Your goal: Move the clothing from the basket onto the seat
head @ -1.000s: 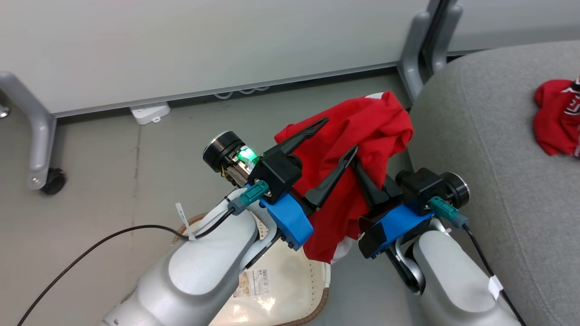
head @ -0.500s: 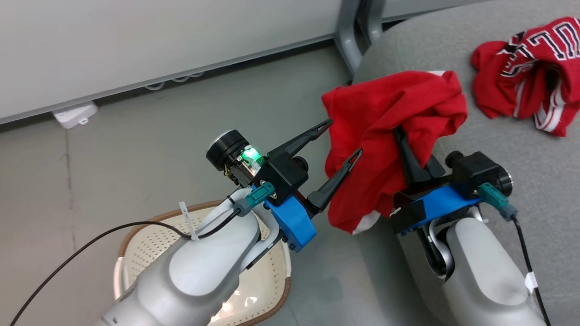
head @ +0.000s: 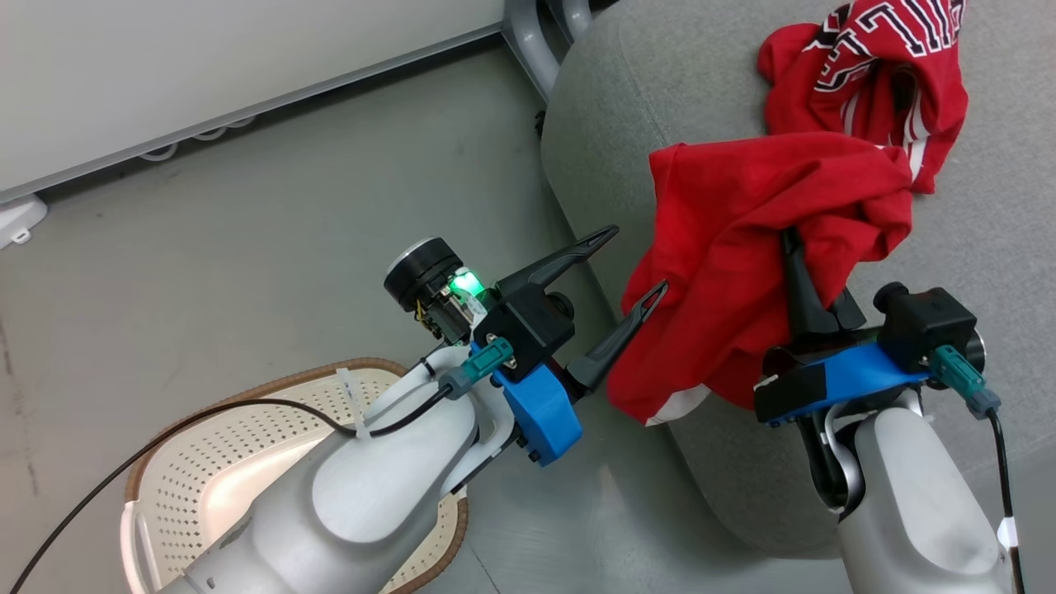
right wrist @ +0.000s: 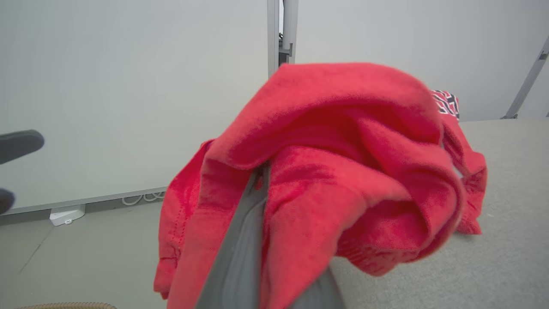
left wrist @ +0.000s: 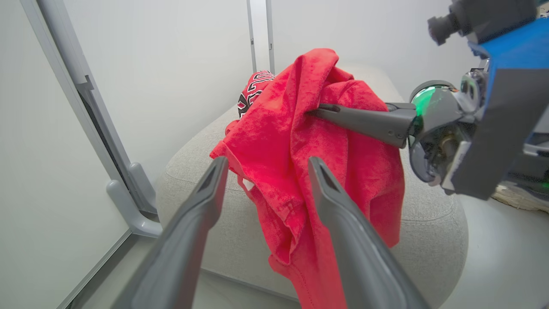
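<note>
My right gripper (head: pixel 794 252) is shut on a plain red garment (head: pixel 742 247) with a white strip at its hem. The cloth hangs over the light-grey seat's (head: pixel 627 91) near-left edge and hides the fingertips. In the right wrist view the garment (right wrist: pixel 343 171) drapes over the closed fingers (right wrist: pixel 246 223). The red jersey (head: pixel 874 74) with black lettering lies bunched on the seat just beyond. My left gripper (head: pixel 637 262) stands open and holds nothing, just left of the hanging cloth (left wrist: pixel 279 128). The cream basket (head: pixel 206 462) sits on the floor at lower left, partly hidden by my left arm.
A white partition panel on grey metal legs (head: pixel 528 25) stands behind the seat. A white power strip (head: pixel 16 223) lies at its foot. A black cable (head: pixel 206 408) runs over the basket to my left wrist. Grey floor lies between basket and seat.
The head view has turned right. My right gripper has carried the red garment from beside the seat to over its edge, close to the jersey. The left gripper stays open.
</note>
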You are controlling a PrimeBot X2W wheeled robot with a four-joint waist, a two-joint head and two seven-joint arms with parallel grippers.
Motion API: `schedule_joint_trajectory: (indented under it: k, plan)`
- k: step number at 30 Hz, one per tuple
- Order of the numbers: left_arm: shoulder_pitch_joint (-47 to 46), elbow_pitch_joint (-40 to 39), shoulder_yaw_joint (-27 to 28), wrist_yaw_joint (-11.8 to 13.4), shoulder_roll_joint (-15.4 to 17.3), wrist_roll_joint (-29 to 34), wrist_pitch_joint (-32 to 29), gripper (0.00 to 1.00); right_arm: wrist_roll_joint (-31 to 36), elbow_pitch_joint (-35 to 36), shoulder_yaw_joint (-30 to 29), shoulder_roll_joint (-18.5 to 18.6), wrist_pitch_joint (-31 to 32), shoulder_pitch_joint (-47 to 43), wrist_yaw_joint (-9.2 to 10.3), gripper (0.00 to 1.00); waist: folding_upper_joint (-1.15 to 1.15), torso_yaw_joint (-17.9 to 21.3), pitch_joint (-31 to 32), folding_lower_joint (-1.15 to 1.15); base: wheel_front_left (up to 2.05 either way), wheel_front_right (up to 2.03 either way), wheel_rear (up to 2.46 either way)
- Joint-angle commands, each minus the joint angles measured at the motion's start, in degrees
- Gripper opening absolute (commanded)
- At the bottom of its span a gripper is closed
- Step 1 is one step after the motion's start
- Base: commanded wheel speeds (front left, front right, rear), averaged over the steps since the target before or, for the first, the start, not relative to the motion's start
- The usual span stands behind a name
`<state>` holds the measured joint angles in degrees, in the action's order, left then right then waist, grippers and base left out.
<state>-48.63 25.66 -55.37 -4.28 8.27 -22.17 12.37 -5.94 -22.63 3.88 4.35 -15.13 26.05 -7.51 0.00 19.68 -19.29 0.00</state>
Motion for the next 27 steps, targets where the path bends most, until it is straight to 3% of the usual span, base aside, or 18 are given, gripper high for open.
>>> schedule_joint_trajectory:
  k: [1,15,21,27]
  plan:
    - [-0.37,-0.13,-0.15,-0.19,0.29,-0.24,-0.13,1.00,0.25,0.35,-0.36,-0.34,-0.03,-0.78,0.04,0.00,0.00,0.68,-0.39,0.00,0.00,0.00,0.00]
    - [-0.75,-0.19,-0.90,0.09,0.63,-0.69,-0.07,1.00,1.45,3.73,-1.20,-0.61,-0.03,1.49,0.04,0.00,0.00,1.03,-2.34,0.00,0.00,0.00,0.00]
    - [-1.91,-1.26,-0.51,0.66,1.58,-0.53,-0.80,1.00,2.25,8.12,-1.71,2.23,-0.03,7.41,0.05,0.00,0.00,0.73,-6.01,0.00,0.00,0.00,0.00]
    - [-4.61,-3.35,-0.31,0.78,3.28,0.44,-2.41,1.00,2.48,12.26,-6.41,7.39,-0.02,16.69,0.05,0.00,0.00,-0.21,-12.95,0.00,0.00,0.00,0.00]
